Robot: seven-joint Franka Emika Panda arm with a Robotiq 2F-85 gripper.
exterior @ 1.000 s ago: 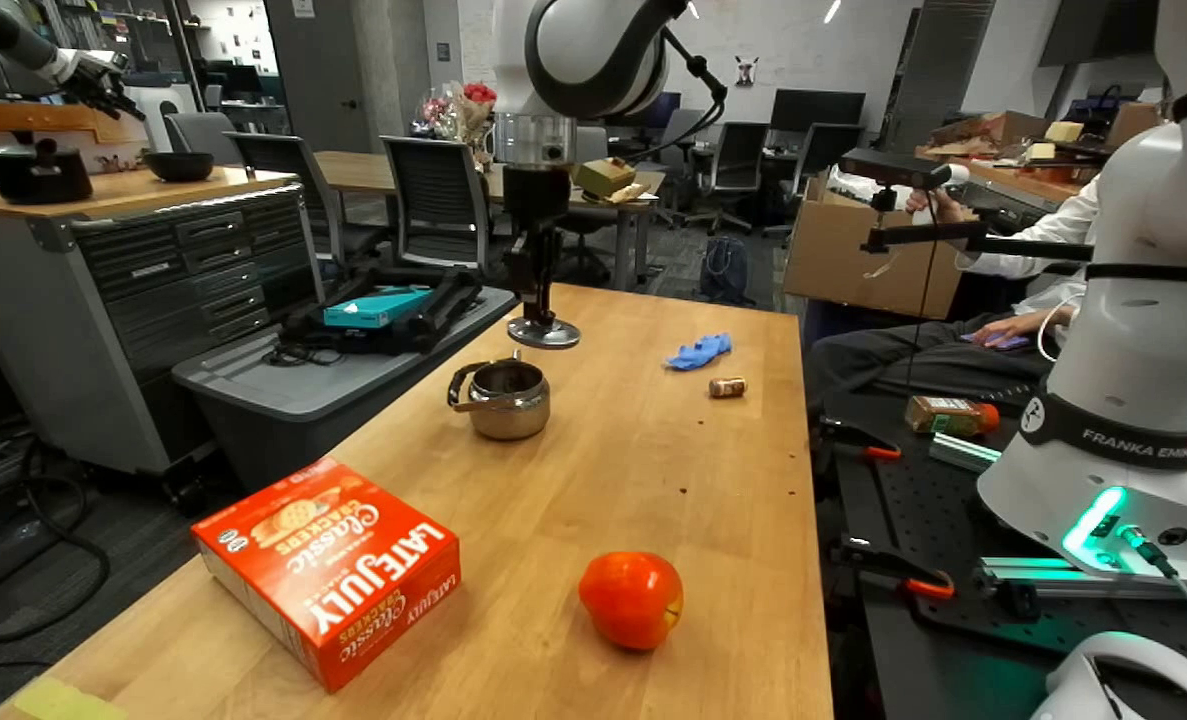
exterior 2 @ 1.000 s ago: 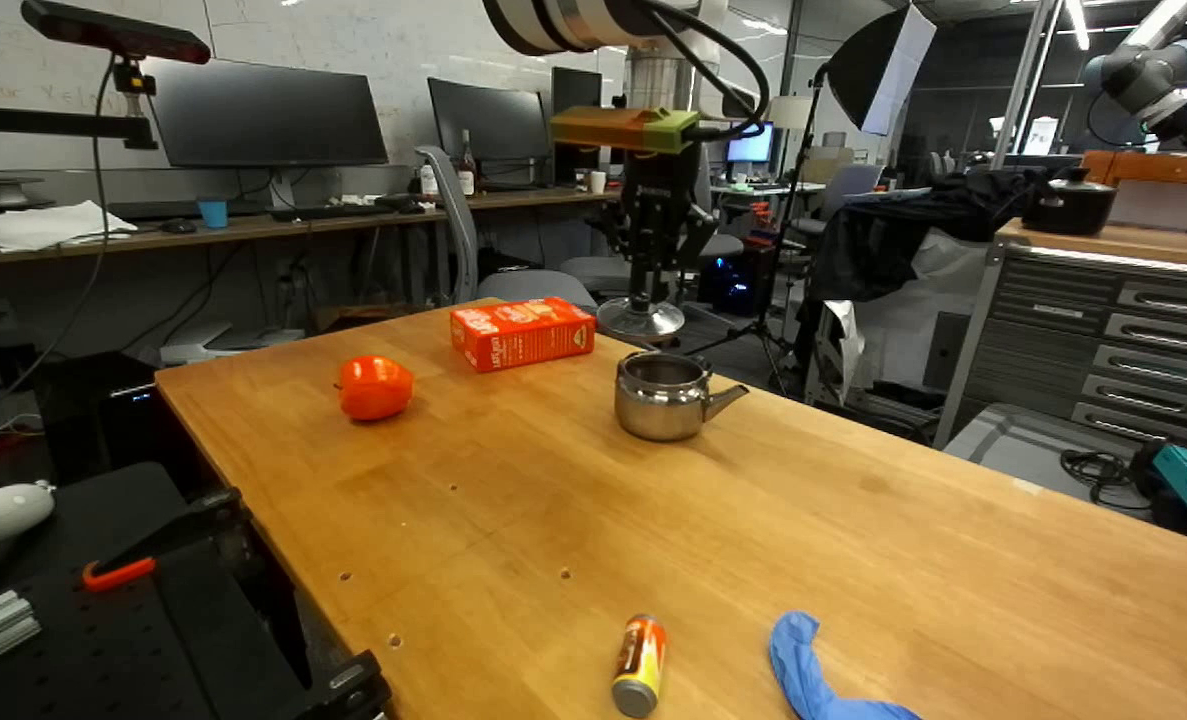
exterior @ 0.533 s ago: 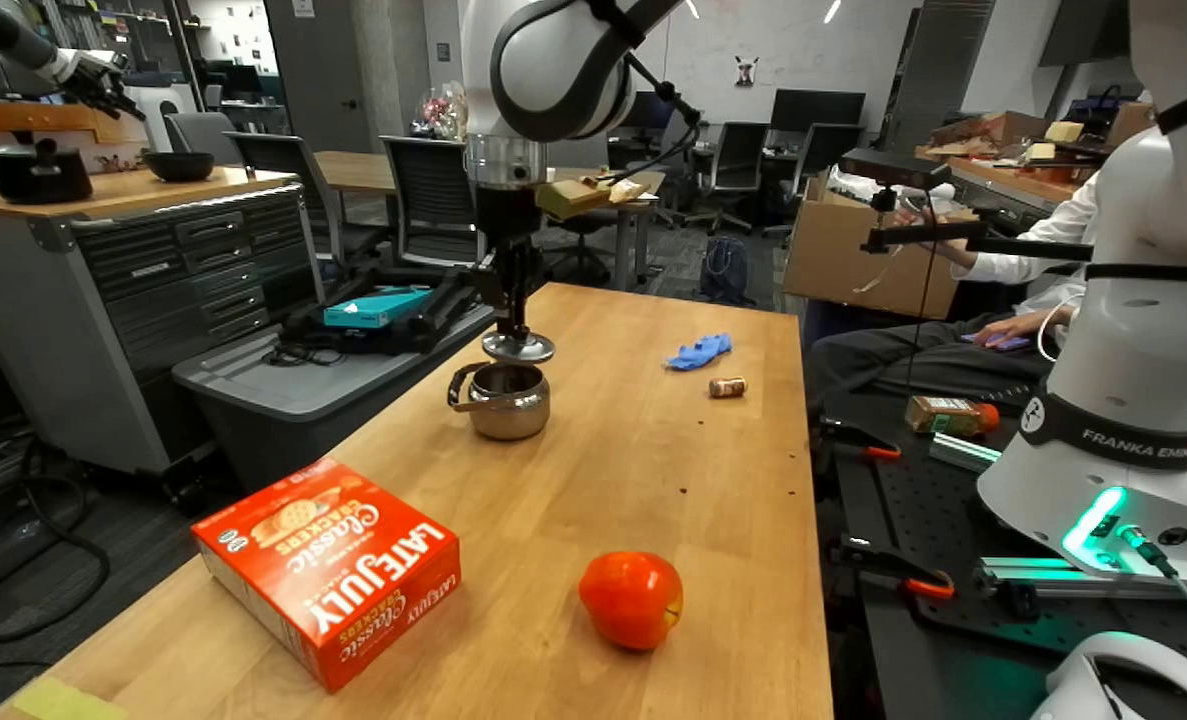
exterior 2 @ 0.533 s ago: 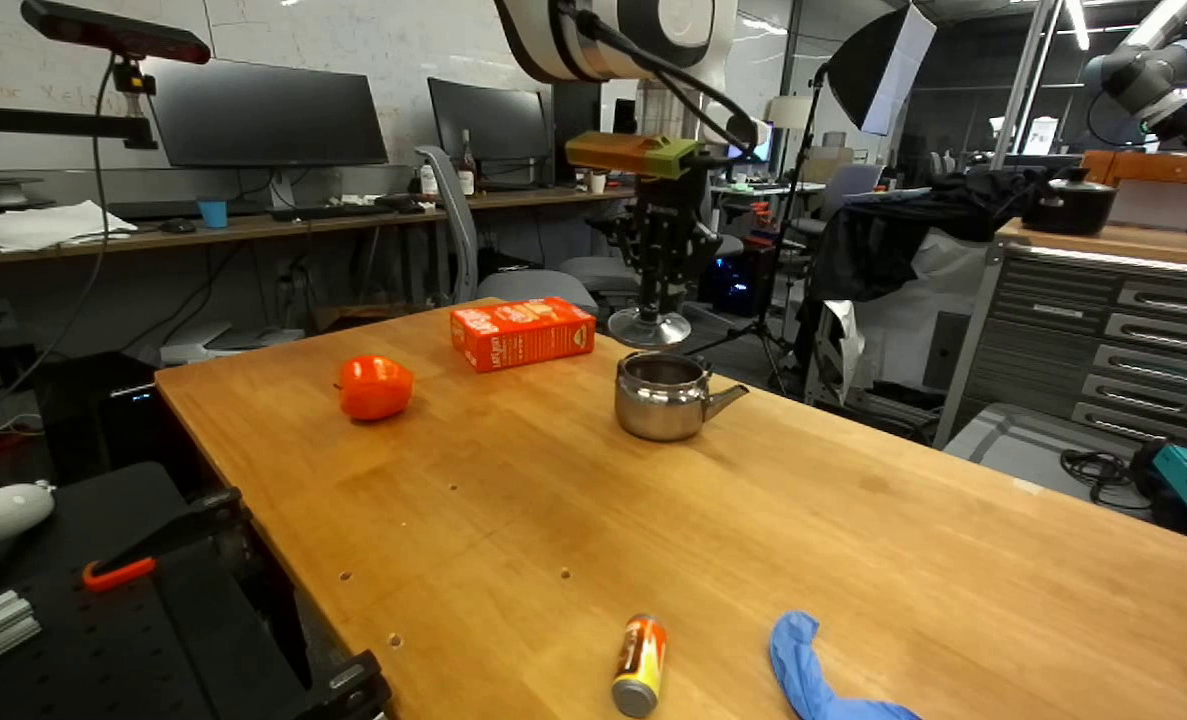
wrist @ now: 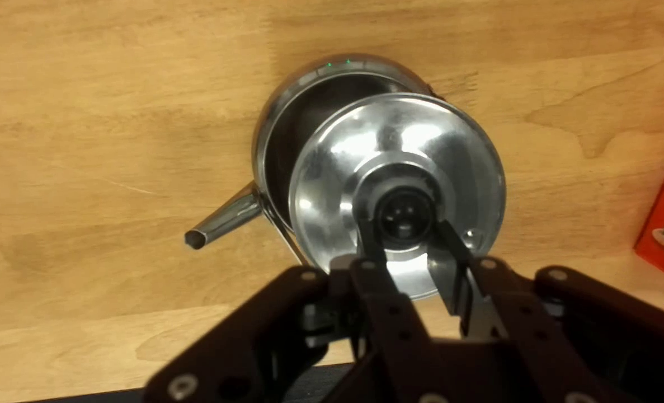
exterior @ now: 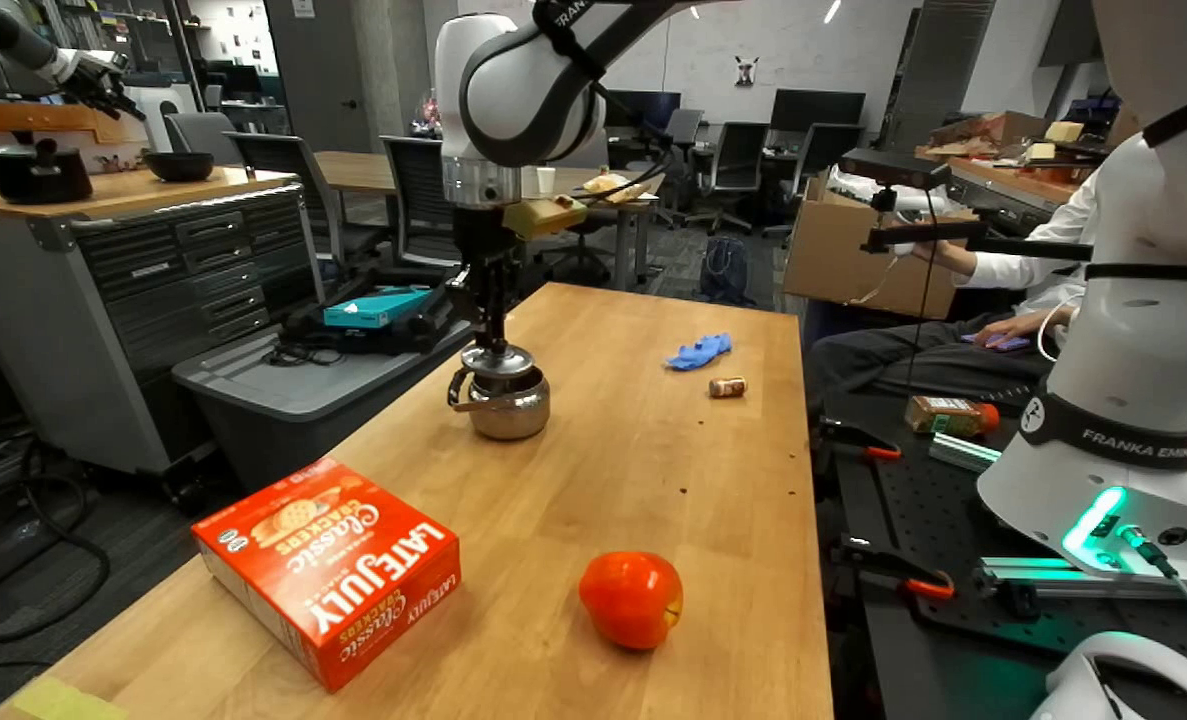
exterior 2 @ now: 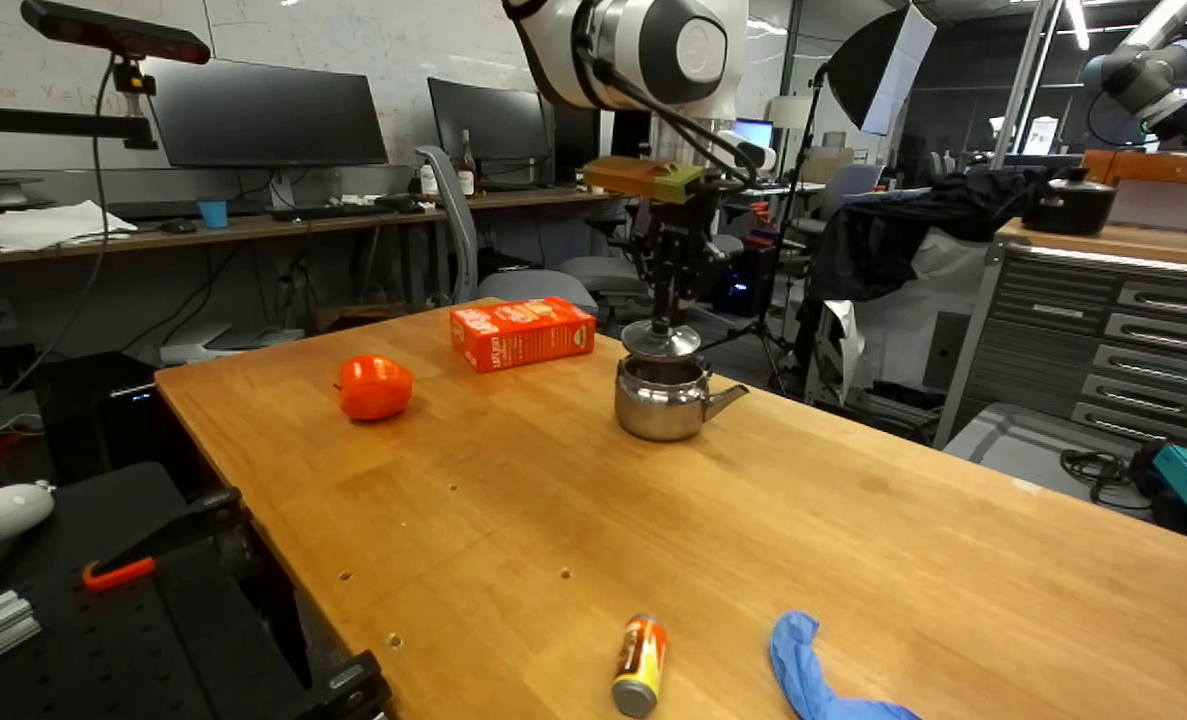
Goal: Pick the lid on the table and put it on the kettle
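Gripper (wrist: 405, 223) pinching lid (wrist: 399, 131) by its dark knob (wrist: 404, 208). Lid over kettle (exterior 2: 660, 408), off-centre, part of the mouth (wrist: 304, 126) uncovered; can't tell if they touch. Kettle upright on table (exterior 2: 513, 490). Cracker box (exterior 2: 525, 335), can (exterior 2: 640, 660), blue glove (exterior: 699, 353) also on table, apart from it.

In my wrist view, I remotely hold a shiny round lid (wrist: 397, 187) by its dark knob, off-centre to the right over a squat steel kettle (exterior 2: 659, 406), its mouth uncovered at left. The kettle stands upright on the counter (exterior 2: 513, 520), spout pointing left; whether they touch, I cannot tell.
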